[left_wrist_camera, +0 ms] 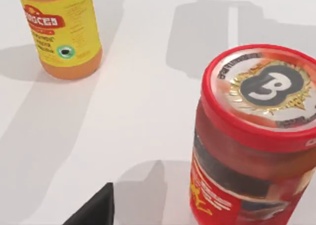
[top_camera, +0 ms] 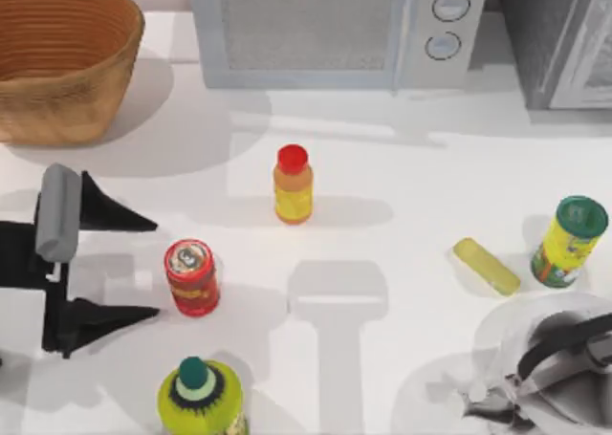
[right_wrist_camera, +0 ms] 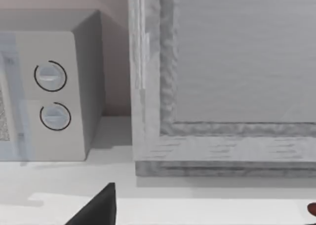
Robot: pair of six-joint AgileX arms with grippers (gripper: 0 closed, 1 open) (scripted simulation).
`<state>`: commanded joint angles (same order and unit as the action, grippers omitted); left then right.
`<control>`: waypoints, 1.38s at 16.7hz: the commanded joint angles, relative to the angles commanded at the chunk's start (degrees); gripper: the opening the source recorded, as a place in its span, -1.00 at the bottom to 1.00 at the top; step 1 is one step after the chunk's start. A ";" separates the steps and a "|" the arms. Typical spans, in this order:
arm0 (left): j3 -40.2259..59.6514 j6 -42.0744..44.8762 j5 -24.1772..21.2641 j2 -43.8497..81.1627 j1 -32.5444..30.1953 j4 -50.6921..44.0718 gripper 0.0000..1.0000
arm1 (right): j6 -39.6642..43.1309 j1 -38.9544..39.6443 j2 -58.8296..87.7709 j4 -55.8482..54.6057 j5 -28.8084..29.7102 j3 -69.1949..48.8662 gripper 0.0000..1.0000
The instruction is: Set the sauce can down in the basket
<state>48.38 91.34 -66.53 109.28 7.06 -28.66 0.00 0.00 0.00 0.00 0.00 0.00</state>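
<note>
Red and upright, the sauce can stood on the white counter, just right of the left end effector, whose dark fingers were spread wide and clear of it. Well apart, the wicker basket sat at the far left corner. Parked at lower right, the right end effector could not be read for spread or closure.
</note>
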 joint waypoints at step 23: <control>-8.09 -28.32 2.66 3.55 -12.40 36.59 0.40 | 0.00 0.00 0.00 0.00 0.00 0.00 1.00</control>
<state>40.29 63.02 -63.87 112.83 -5.34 7.94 0.00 0.00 0.00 0.00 0.00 0.00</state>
